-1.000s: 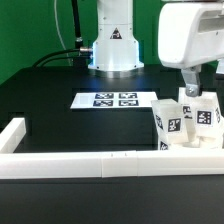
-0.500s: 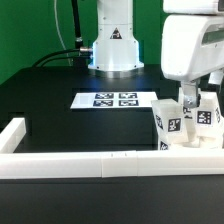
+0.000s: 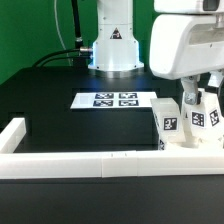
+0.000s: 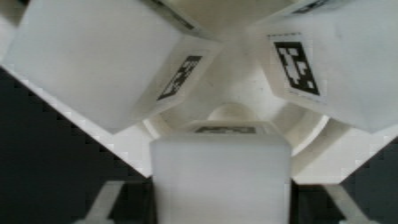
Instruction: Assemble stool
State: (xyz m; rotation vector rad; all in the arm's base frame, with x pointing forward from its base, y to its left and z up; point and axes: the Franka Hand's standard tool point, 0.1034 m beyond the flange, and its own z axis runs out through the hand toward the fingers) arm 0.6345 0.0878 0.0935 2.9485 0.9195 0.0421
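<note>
Since a second ago the arm's white head has slid toward the exterior view's left above the stool [image 3: 186, 126] — far right on the tabletop [image 3: 60, 100], against the rail [image 3: 90, 163]. Tags carry no readable writing. Jaws' grip: closed on a stool leg.

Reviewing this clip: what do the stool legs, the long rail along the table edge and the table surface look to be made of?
Stool legs: likely rigid white plastic, matte, with crisp blocky edges and printed black-and-white tags. Rail: same flat white look, probably plastic, though painted wood can't be excluded. Table: black and matte, with almost no glare; material unclear. The end effector is closed on a stool leg.
</note>
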